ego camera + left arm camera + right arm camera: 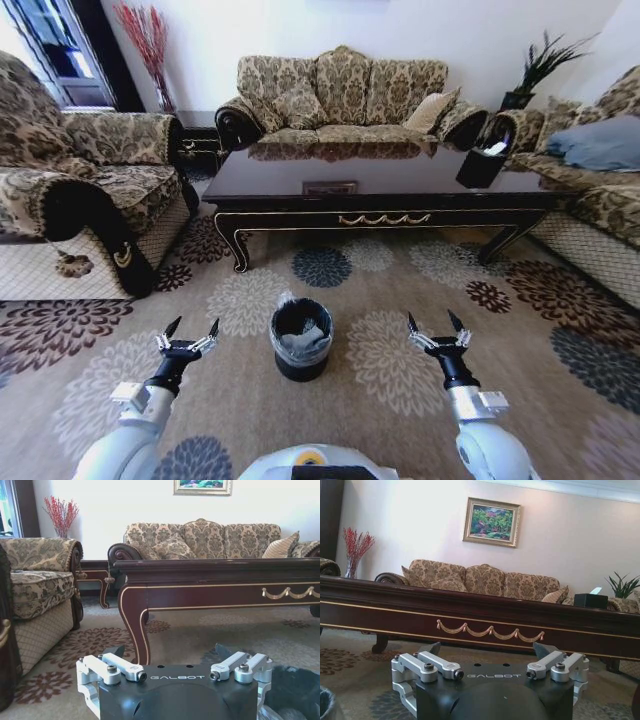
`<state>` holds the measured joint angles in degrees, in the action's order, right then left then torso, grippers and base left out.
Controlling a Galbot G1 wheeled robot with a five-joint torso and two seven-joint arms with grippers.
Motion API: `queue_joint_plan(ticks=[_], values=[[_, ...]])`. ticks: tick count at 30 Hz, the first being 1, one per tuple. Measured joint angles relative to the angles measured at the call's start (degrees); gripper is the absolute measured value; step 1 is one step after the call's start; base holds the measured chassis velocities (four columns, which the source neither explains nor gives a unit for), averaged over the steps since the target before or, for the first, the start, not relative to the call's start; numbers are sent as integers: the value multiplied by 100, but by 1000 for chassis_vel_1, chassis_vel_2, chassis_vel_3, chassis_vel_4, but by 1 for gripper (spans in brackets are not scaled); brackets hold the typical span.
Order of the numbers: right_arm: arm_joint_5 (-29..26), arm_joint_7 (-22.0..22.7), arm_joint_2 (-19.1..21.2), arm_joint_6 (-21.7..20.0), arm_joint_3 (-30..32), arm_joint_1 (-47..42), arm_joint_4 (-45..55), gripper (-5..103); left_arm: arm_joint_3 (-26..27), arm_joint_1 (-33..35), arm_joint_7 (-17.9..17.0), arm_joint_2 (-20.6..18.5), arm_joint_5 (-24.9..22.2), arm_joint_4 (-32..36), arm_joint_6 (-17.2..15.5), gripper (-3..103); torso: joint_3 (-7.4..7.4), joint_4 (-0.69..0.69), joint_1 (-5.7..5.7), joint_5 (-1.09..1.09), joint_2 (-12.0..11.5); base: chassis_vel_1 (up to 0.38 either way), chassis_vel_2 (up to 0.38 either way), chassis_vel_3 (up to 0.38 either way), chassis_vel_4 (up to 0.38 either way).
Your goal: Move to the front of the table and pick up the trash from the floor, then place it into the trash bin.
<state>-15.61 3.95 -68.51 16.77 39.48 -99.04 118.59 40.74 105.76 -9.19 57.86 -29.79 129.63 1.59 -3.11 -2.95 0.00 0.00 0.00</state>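
The dark glossy table [380, 190] stands ahead across the patterned floor [390, 290]. Between my arms, close in front, sits the black round trash bin [301, 340], with pale crumpled material inside that may be liner or litter. The trash is out of view on the floor. My left gripper [192, 330] hovers open just left of the bin, and my right gripper [435, 325] hovers open to its right. Both are empty. The left wrist view has the left gripper [171, 651], the table [215, 587] and the bin [295, 690]. The right wrist view has the right gripper [487, 649] facing the table [470, 612].
An armchair [90, 190] stands at the left, a sofa [345, 95] behind the table and another seat [600, 190] at the right. A black angular holder with white paper [482, 165] sits on the table's right end. Open carpet lies around the bin.
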Motion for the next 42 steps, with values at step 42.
queue_joint_plan(ticks=[42], values=[[-1, 5, 1, 0, 0, -1, 3, 100, -1, -1, -1, -1, -1, 0, -4, 100, 1, 0, 0, 0, 0, 203, -199, -199, 199]])
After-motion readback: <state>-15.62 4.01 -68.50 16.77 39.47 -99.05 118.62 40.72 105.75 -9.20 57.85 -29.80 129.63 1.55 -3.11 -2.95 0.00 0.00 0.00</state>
